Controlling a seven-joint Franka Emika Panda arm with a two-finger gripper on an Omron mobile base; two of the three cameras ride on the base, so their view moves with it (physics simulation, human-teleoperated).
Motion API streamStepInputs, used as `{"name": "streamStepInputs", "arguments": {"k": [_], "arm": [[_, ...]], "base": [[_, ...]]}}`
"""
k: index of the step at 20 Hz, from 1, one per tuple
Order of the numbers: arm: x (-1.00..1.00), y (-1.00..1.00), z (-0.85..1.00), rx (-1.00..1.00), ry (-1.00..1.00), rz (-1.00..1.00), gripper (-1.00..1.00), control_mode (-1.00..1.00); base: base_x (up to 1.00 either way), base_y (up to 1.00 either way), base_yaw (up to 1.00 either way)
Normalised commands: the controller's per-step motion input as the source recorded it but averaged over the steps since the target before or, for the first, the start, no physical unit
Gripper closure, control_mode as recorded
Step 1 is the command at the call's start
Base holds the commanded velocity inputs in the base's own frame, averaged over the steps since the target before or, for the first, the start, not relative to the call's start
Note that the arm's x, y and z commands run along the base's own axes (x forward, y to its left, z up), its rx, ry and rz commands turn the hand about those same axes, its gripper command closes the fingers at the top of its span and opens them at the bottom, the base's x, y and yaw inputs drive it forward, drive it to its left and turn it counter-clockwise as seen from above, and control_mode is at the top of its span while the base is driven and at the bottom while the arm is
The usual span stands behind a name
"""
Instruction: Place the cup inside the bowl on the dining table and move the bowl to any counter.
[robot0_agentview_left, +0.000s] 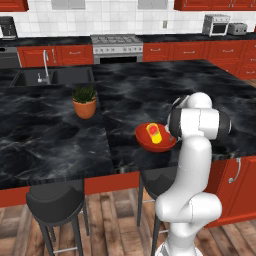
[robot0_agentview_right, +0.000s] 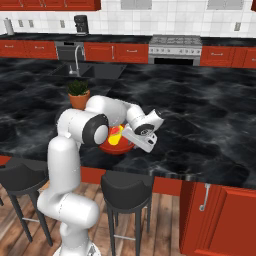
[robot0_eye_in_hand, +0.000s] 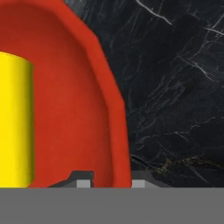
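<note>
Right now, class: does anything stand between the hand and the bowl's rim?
Nothing visible does. In the hand view the hand sits at the bowl, its two fingertips either side of the red rim, one inside, one over the dining table. The cup lies inside the bowl, off to one side.

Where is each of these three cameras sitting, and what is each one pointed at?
Left base view: behind the arm's left, facing the dining table; white arm rises lower right.
Right base view: behind its right, same table; arm lower left, end effector at the bowl.
Hand view: on the hand, looking along two fingertips straddling the bowl's rim.
All share bowl and yellow cup.
</note>
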Motion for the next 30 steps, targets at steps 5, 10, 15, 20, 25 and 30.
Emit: {"name": "streamStepInputs", "arguments": {"k": [5,10,15,20,25,30], "arm": [[-0.14,0.00,0.27,0.00,0.00,0.00,1.00,-1.00],[-0.21,0.00,0.42,0.00,0.00,0.00,1.00,-1.00],[-0.18,0.00,0.50,0.00,0.00,0.00,1.00,-1.00],[-0.09,0.00,0.39,0.00,0.00,0.00,1.00,-1.00],[-0.17,0.00,0.35,0.00,0.00,0.00,1.00,-1.00],[-0.33,0.00,0.28,0.00,0.00,0.00,1.00,-1.00]], "base": [[0.00,0.00,0.00],[0.00,0.00,0.00],[0.00,0.00,0.00],[0.00,0.00,0.00],[0.00,0.00,0.00],[0.00,0.00,0.00]]}}
